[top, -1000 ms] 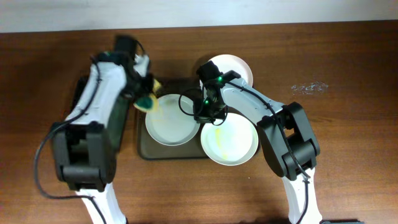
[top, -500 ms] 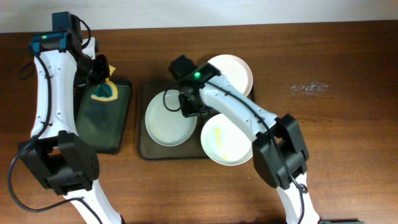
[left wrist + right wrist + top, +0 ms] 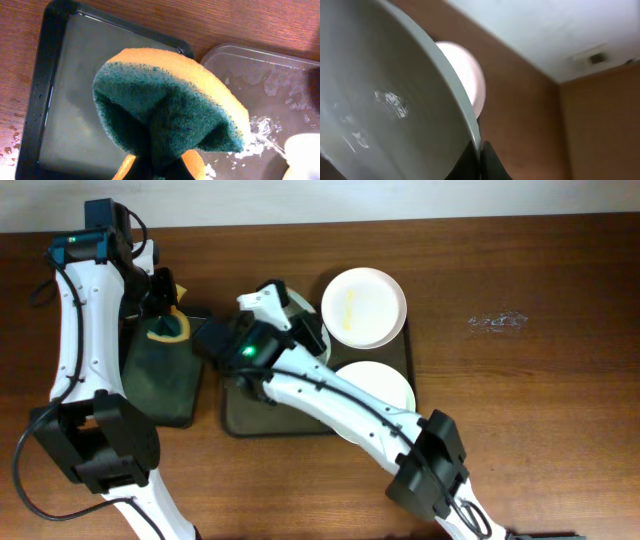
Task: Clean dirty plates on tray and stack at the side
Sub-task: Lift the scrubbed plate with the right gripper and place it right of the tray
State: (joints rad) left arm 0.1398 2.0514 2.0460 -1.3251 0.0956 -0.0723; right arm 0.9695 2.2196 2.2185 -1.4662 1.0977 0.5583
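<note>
Holding a wet plate (image 3: 395, 100) tilted above the tray (image 3: 232, 418), my right claw (image 3: 481, 159) is clenched on just its rim; I judge it could slip. My left claw (image 3: 162, 312) pinches the sponge (image 3: 165, 115), which may drip.

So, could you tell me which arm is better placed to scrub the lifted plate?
Left, likely: the left gripper pinches the sponge, while the right gripper holds the plate by its rim.

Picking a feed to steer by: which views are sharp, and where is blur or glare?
Overhead: mostly sharp, evenly lit. Left wrist: sponge crisp but crowding the frame. Right wrist: plate too close, soft; white patch behind its rim washed out.
</note>
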